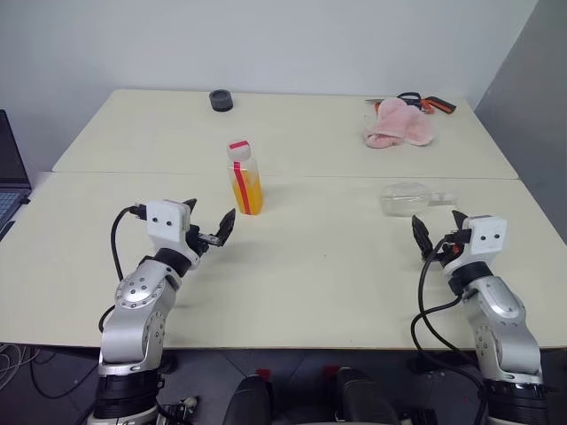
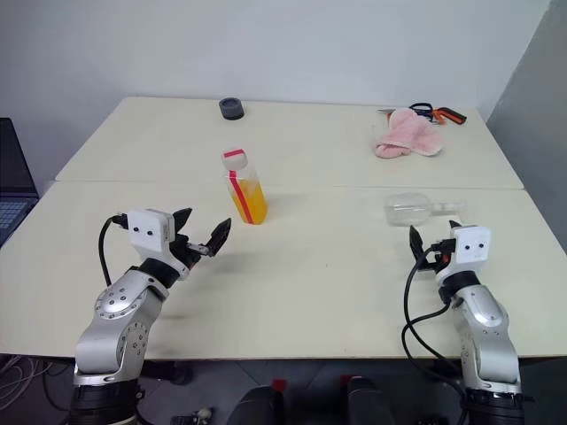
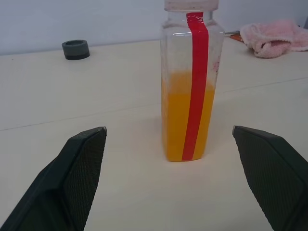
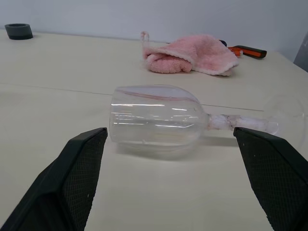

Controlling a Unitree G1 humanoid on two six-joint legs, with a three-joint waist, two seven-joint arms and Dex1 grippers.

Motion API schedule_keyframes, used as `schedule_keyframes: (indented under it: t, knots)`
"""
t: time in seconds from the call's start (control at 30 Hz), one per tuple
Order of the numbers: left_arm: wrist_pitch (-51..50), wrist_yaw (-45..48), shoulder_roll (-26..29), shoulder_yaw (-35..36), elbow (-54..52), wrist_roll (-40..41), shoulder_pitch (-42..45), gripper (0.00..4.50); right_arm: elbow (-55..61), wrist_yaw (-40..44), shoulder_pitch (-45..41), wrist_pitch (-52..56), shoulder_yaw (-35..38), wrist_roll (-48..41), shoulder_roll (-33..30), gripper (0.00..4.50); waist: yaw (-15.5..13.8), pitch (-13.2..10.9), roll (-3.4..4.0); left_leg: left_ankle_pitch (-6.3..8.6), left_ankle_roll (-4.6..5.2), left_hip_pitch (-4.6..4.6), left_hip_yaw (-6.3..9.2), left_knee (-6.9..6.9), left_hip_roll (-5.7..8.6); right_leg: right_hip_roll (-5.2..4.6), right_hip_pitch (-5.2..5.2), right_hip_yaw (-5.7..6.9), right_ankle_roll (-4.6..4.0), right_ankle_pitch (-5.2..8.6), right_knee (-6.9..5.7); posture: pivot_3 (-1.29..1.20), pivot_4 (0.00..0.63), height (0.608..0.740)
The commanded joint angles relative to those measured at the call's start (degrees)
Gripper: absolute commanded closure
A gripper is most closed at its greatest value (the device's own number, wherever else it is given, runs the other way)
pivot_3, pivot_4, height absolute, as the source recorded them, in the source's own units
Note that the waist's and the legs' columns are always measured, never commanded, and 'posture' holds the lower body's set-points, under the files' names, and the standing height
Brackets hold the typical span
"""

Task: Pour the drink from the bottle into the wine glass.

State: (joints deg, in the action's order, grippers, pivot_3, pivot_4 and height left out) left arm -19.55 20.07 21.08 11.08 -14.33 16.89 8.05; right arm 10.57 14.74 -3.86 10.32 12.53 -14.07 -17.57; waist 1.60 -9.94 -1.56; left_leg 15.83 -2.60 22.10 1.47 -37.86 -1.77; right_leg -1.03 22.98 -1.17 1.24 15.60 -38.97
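squarish clear plastic bottle (image 1: pixel 245 180) upright; rounded wine glass (image 1: pixel 409 198) on its side

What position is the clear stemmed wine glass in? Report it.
Tipped over: the clear stemmed wine glass lies on its side on the cream table, its bowl empty.

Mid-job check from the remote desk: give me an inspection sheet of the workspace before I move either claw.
Surface: pale table, seam running across it.
Job's things: bottle upright, capped, about half full of orange drink; wine glass lying on its side, empty.
Clutter: pink cloth, orange-handled tool and dark round object near the far edge.
Grippers: left claw open, facing the bottle, not touching; right claw open, facing the glass, not touching.
Cables: black cable on each forearm; loose cables on the floor at left.
Surroundings: laptop at left, plain wall behind.
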Motion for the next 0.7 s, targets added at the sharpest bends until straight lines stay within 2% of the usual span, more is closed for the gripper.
schedule_keyframes:
  t: [0.03,0.43,0.57,0.7]
  knots:
    - [1.35,0.8,0.38,0.37,-2.45,0.72,0.8,0.02,0.67,-0.15,-0.82,-1.57,0.58,0.32,-0.17,0.0,0.0,0.0,0.0,0.0,0.0,0.0,0.0,0.0,0.0,0.0,0.0,0.0,0.0,0.0,0.0,0.0,0.15,0.74]
    - [0.96,0.68,0.34,0.5,-2.6,0.61,1.41,0.02,0.59,0.41,-0.75,-1.9,-0.09,0.66,-0.44,0.0,0.0,0.0,0.0,0.0,0.0,0.0,0.0,0.0,0.0,0.0,0.0,0.0,0.0,0.0,0.0,0.0,0.15,0.74]
    - [1.37,-0.34,-0.93,2.8,-2.53,3.04,3.28,0.02,1.6,2.69,-1.0,-1.73,-1.14,-0.09,-0.96,0.0,0.0,0.0,0.0,0.0,0.0,0.0,0.0,0.0,0.0,0.0,0.0,0.01,0.0,0.0,0.0,0.0,0.15,0.74]
    - [-1.98,-1.94,0.26,1.15,-1.59,0.87,6.22,0.02,5.18,7.53,-0.54,-0.25,-3.3,-2.33,-2.37,0.0,0.0,0.0,0.0,0.0,0.0,0.0,0.01,0.0,0.01,0.0,0.0,0.01,0.0,0.0,0.0,0.0,0.15,0.74]
